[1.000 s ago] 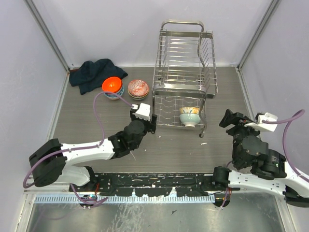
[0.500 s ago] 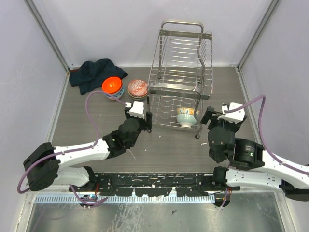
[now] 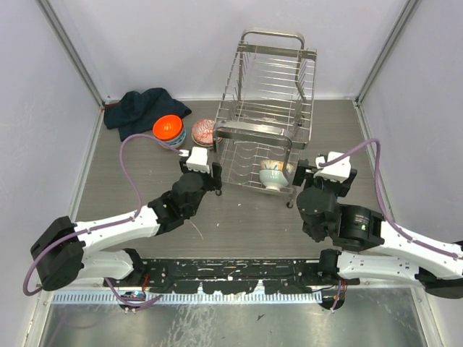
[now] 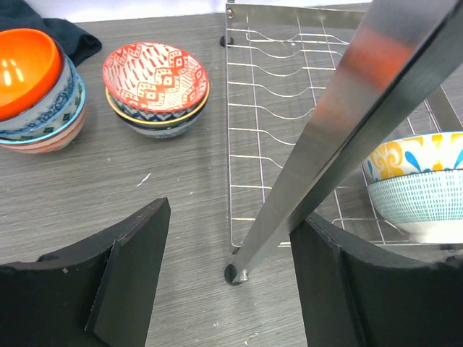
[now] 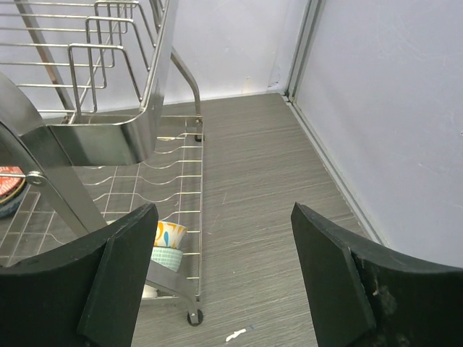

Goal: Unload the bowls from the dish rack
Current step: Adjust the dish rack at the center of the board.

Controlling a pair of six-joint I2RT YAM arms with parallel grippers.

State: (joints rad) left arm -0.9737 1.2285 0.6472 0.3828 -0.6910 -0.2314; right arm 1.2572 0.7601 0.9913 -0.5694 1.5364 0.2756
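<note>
The dish rack [image 3: 266,108], a two-tier silver wire frame, stands mid-table. Two stacked bowls, a white one with yellow and blue flowers on a teal one, sit on its lower tier near the front right. My left gripper [image 3: 212,178] is open at the rack's front left leg [image 4: 289,210]; that leg stands between the fingers, against the right finger [image 4: 340,282]. My right gripper [image 3: 307,172] is open at the front right corner, with only floor between its fingers [image 5: 116,275]. There the bowls peek out beside the left finger.
Left of the rack sit an orange bowl on a stack [image 3: 168,131] and a red patterned bowl on another [image 3: 205,132], also seen as the orange stack [image 4: 29,83] and the red one [image 4: 155,81]. A dark cloth [image 3: 141,108] lies behind. Enclosure walls [image 5: 376,108] stand close on the right.
The right arm has swung in from the right to the rack's front right corner. The left gripper has moved left with the front left leg. The rack has shifted left.
</note>
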